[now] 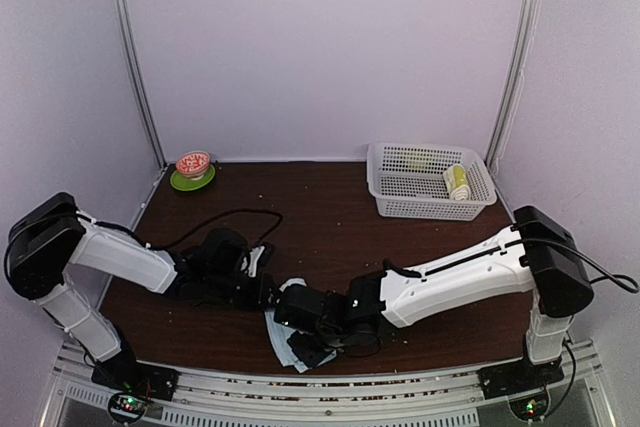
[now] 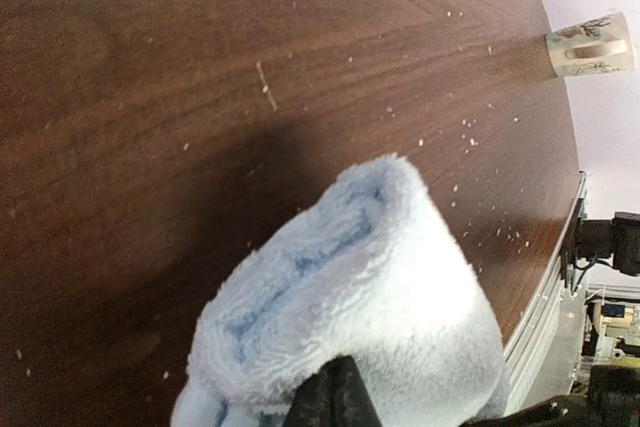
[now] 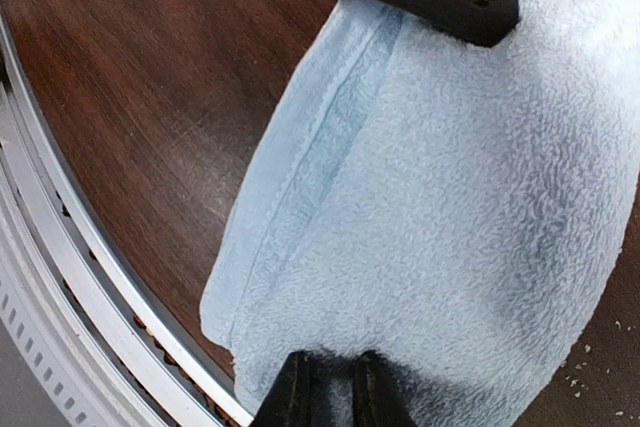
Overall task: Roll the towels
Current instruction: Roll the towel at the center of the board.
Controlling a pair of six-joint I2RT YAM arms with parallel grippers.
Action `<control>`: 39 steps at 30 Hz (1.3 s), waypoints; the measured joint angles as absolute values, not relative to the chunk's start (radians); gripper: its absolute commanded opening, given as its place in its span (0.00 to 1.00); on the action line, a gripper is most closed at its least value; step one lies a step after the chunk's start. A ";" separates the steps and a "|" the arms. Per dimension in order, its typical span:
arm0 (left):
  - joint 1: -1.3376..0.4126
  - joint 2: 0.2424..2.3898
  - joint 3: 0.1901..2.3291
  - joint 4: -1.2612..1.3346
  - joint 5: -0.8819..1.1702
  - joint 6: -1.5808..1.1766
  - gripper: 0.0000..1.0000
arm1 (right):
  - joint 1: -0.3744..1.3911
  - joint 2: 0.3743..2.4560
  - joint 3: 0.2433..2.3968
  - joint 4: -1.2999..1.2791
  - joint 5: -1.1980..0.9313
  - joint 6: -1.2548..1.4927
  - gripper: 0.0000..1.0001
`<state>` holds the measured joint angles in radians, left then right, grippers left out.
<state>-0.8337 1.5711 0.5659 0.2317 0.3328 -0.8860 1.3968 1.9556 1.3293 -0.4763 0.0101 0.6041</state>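
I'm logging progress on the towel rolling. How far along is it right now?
Done: the lime-green towel lies rolled up in the white basket.
In hand: the pale-blue towel is a loose, partly rolled bundle near the table's front edge. The left hand is closed on it and the right hand is partly open.
Left: tighten and finish that roll. It probably goes in the basket afterwards.

Two towels [image 1: 280, 339] [image 1: 457, 182], one basket [image 1: 400, 187], one bowl [image 1: 193, 161], one plate [image 1: 180, 184].
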 measured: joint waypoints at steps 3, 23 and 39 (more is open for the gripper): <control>-0.834 1.511 0.538 0.177 0.324 -0.888 0.00 | 1.399 1.958 1.335 -0.484 0.017 0.604 0.16; -0.834 1.556 0.677 0.048 0.329 -0.874 0.00 | 1.403 1.958 1.336 -0.486 0.028 0.598 0.30; -0.834 1.607 0.613 0.209 0.341 -0.874 0.00 | 1.269 1.674 1.133 -0.355 -0.157 0.656 0.60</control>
